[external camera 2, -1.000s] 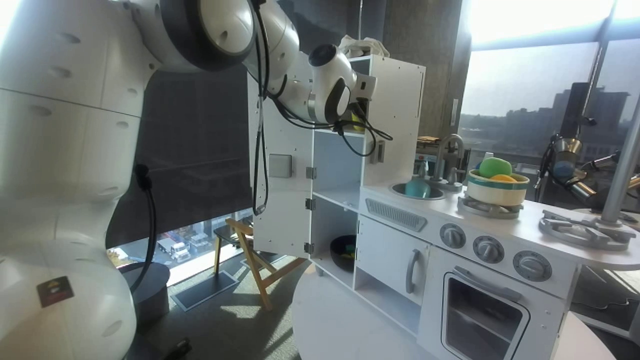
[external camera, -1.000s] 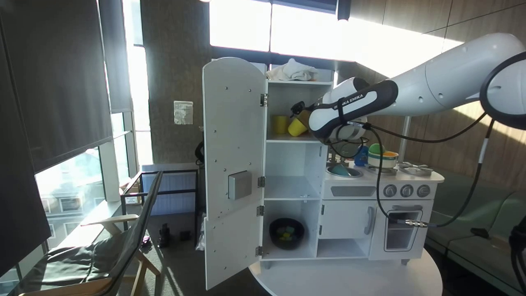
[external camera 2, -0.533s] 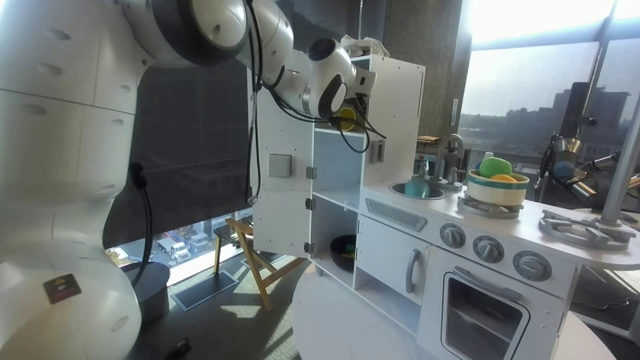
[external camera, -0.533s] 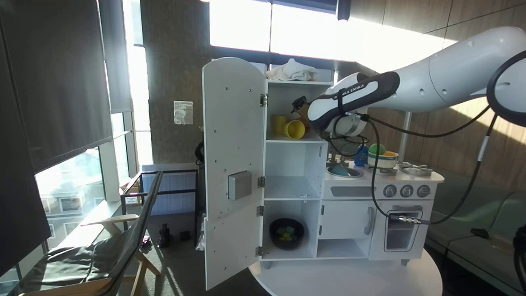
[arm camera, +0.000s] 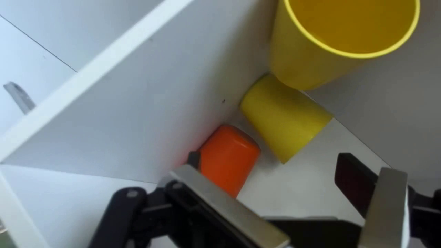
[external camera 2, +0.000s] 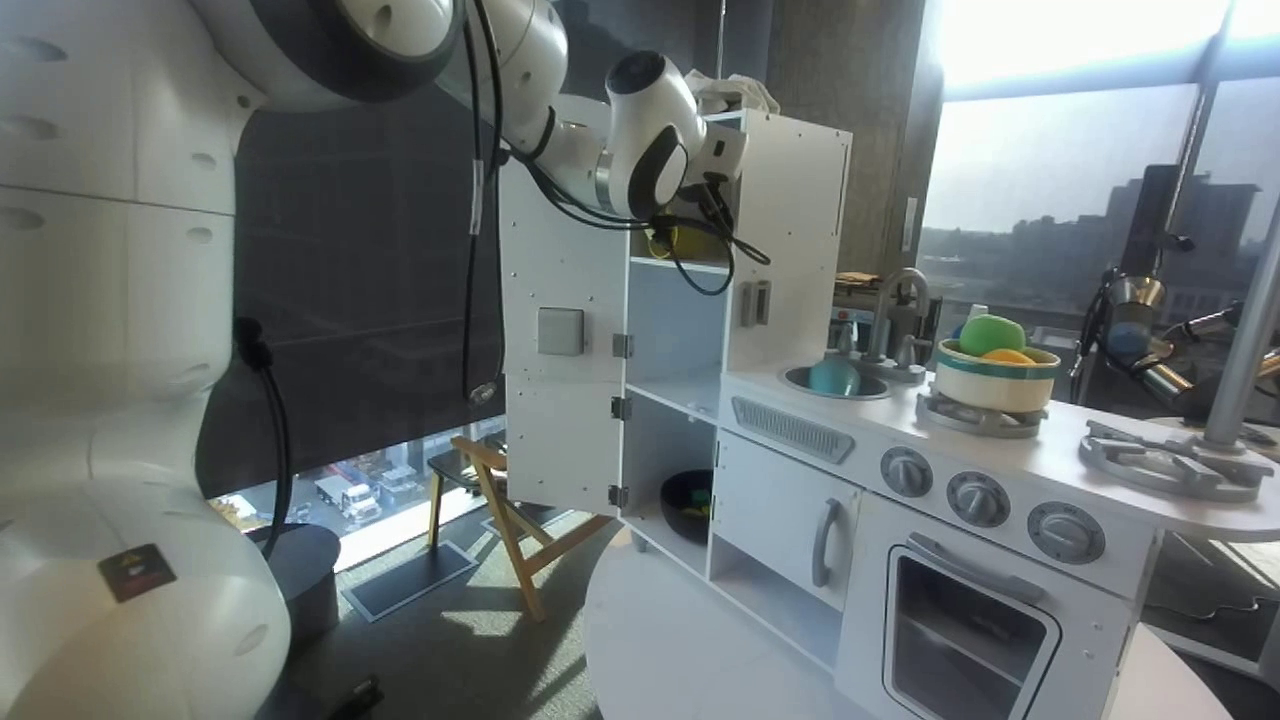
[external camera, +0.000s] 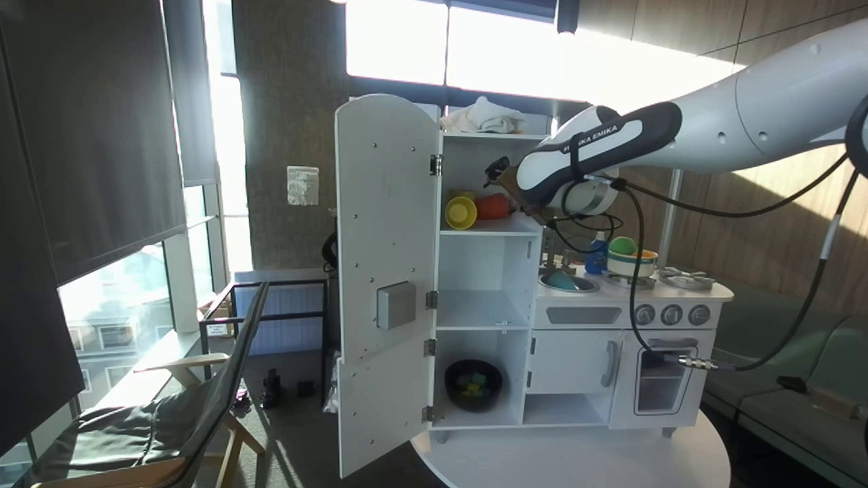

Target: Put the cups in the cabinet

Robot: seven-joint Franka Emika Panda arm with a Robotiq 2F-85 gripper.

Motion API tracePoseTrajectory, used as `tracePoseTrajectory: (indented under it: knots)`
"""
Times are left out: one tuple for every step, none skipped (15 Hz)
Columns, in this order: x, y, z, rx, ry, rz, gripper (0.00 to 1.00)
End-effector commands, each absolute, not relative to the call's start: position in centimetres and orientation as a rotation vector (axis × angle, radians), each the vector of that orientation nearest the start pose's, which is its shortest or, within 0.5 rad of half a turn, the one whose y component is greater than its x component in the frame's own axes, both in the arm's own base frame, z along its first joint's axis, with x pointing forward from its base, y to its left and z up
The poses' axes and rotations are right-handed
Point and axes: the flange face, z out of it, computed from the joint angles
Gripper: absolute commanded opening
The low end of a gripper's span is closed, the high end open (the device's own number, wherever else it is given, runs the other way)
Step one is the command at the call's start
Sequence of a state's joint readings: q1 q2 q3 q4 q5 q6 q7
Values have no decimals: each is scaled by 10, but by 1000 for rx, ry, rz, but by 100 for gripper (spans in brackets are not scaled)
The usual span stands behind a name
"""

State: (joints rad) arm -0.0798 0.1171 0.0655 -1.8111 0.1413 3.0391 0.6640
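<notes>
Okay, black two-finger claw gapes, holding nothing. Upright yellow plastic cup, side-lying yellow plastic cup, red-orange plastic cup all inside tall white cabinet. Red-orange one lies roughly along shelf, partly behind one finger; I'd best back straight out.

Tapered yellow plastic cup, darker gold inside; second tapered yellow plastic cup, plain; tapered red-orange plastic cup, plain. Tall white cabinet. Black-and-silver two-finger gripper. White robot arm, black panels, white lettering. Round cream pot, teal band.
</notes>
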Motion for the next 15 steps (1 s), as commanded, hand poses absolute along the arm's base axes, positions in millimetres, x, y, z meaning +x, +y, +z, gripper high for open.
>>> tracePoseTrajectory:
  knots:
    - [598,-25,619,-2277,950,-1234,100]
    - [588,-25,618,-2318,955,-1182,100]
    - [577,-25,619,-2355,954,-1131,100]
    - [565,-29,620,-2390,958,-1089,100]
    - [554,-34,622,-2421,965,-1043,100]
    - [544,-39,624,-2446,971,-1022,100]
    - [534,-47,626,-2464,983,-1013,100]
    - [526,-55,629,-2477,995,-1011,100]
    - [522,-66,630,-2486,1039,-1014,100]
    - [518,-77,630,-2486,1090,-1018,100]
    - [515,-88,629,-2498,1120,-1023,100]
    - [513,-100,626,-2527,1157,-1047,100]
    - [513,-111,624,-2547,1177,-1074,100]
    - [514,-124,621,-2612,1187,-1079,100]
    - [517,-134,618,-2669,1165,-1086,100]
